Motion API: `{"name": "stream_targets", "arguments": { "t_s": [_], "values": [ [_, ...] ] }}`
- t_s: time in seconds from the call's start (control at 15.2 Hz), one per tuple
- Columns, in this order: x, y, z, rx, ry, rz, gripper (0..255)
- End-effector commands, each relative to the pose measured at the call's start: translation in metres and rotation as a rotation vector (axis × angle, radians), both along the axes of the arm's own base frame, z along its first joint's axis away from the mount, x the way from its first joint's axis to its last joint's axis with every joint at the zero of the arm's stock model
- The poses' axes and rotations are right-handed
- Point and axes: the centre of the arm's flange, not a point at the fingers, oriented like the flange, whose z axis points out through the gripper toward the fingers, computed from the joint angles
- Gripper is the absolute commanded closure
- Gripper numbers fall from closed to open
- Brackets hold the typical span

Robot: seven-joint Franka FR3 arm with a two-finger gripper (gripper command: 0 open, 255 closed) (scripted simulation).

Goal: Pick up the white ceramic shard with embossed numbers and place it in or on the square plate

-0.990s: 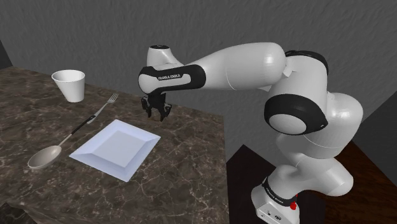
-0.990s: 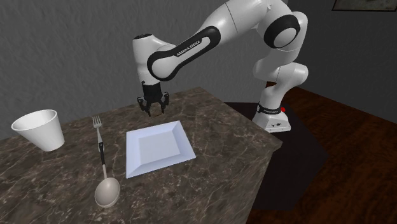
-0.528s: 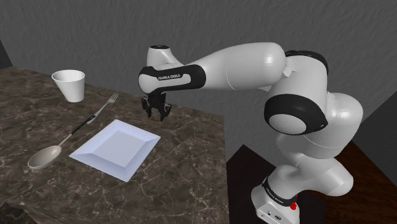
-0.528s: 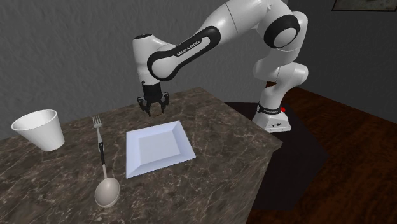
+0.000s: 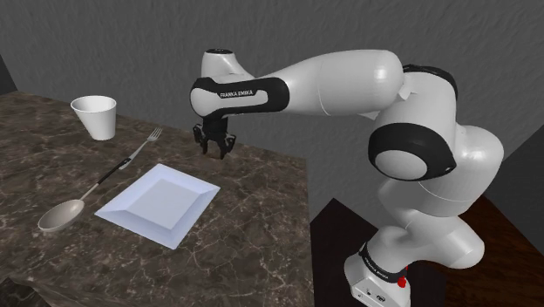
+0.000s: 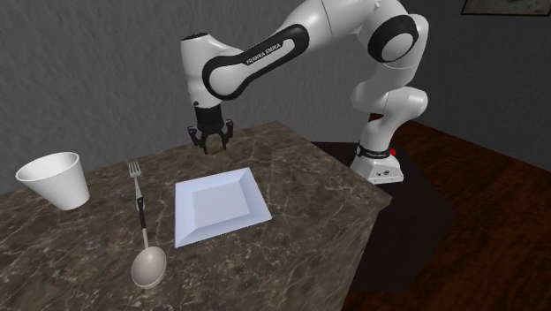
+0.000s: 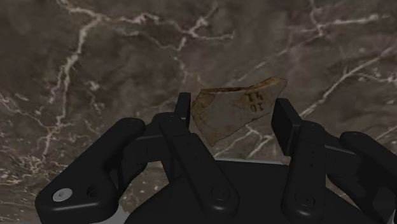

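Claw (image 5: 214, 148) clamped on the numbered tan shard (image 7: 232, 111), held clear above the desk (image 5: 253, 227). Shard's long axis spans my fingers. Square plate (image 5: 157, 202) lies near, toward the shoulder view's lower left.

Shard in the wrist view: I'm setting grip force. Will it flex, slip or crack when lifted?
The shard looks thin, jagged and rigid: probably stiff, light, chip-prone. The gripper pinches uneven edges, so it may pivot or slip.
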Motion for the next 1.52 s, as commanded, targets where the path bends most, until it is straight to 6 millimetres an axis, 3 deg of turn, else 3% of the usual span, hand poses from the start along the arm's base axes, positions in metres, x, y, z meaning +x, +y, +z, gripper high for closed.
{"name": "stream_targets", "arguments": {
  "t_s": [0.0,0.66,1.12,1.19,1.25,1.45],
  "values": [
    [-0.001,0.000,0.010,0.000,0.000,0.000,255],
    [-0.001,0.000,0.059,0.000,0.000,0.000,255],
    [-0.031,0.087,0.063,0.000,0.000,0.000,255],
    [-0.025,0.076,0.062,0.000,0.000,0.001,255],
    [-0.025,0.076,0.062,0.000,0.000,0.001,0],
    [-0.003,0.072,0.025,-0.004,0.050,-0.034,0]
  ]
}}
